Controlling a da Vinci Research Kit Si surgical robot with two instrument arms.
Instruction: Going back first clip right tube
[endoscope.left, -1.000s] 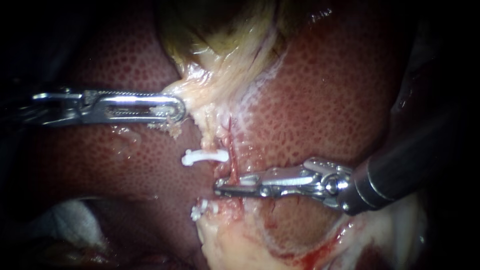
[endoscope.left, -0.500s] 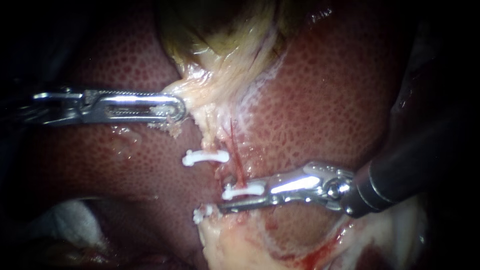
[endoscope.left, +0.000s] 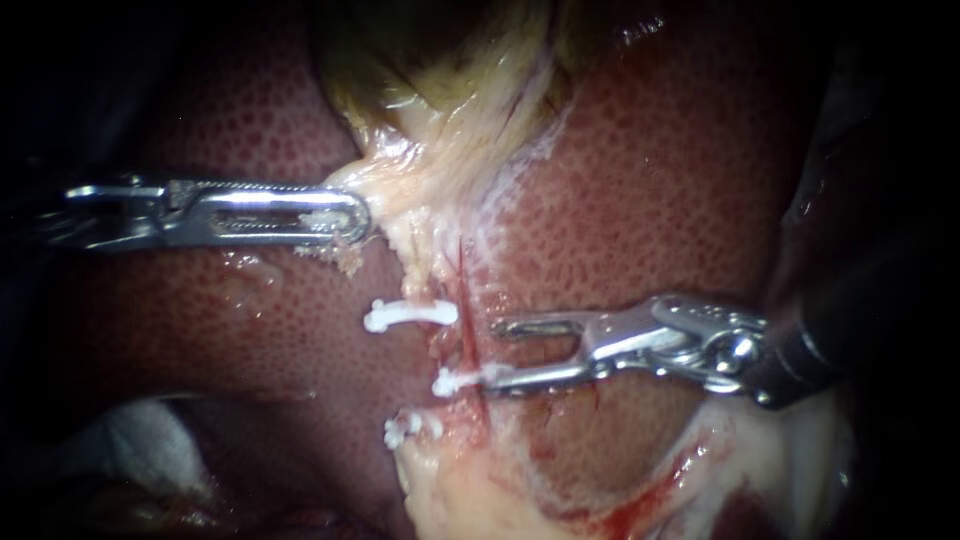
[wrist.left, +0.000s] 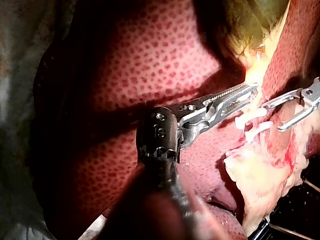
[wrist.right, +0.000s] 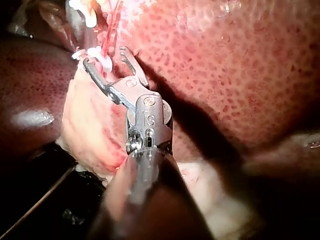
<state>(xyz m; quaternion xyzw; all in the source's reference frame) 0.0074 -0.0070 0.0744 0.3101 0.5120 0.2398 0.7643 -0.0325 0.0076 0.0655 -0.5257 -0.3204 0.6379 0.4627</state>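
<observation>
A thin red tube (endoscope.left: 466, 300) runs down from the pale gallbladder (endoscope.left: 450, 110) between lobes of liver (endoscope.left: 650, 200). Several white clips lie along this strand. The upper clip (endoscope.left: 410, 315) and the lower clips (endoscope.left: 405, 428) sit a little to the left, and the middle clip (endoscope.left: 455, 381) crosses the red tube. My right instrument (endoscope.left: 493, 354) stands just right of the tube with its jaws open, the lower jaw beside the middle clip. The right wrist view shows the same open jaws (wrist.right: 105, 56) near that clip (wrist.right: 94, 53). My left instrument (endoscope.left: 345, 215) is shut on the gallbladder's pale lower edge (wrist.left: 247, 92).
Pale fatty tissue (endoscope.left: 470, 490) with some blood lies below the clips. White gauze (endoscope.left: 140, 440) shows at the lower left. Mottled red liver surrounds the strand on both sides.
My right instrument's jaws have opened and drawn back to the right off the tube, leaving the middle clip on it. The left instrument has not moved.
</observation>
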